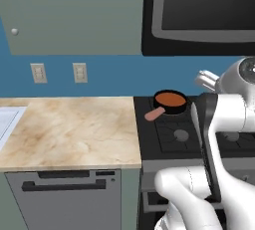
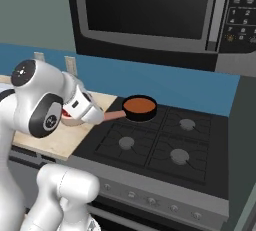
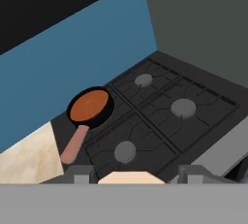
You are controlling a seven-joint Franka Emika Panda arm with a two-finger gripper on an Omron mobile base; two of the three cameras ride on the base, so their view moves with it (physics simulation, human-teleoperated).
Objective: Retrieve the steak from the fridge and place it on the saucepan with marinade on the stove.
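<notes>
Steak (image 3: 131,178), a pale sliver, sits gripped between half-open jaws at the hand view's six o'clock. Saucepan (image 3: 90,107) with marinade (image 3: 89,105) sits on the stove (image 3: 203,121) at ten o'clock, handle pointing toward seven.

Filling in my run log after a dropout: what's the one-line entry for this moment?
gripper: shut on steak | saucepan: rear-left burner of stove, marinade inside, no steak yet
</notes>
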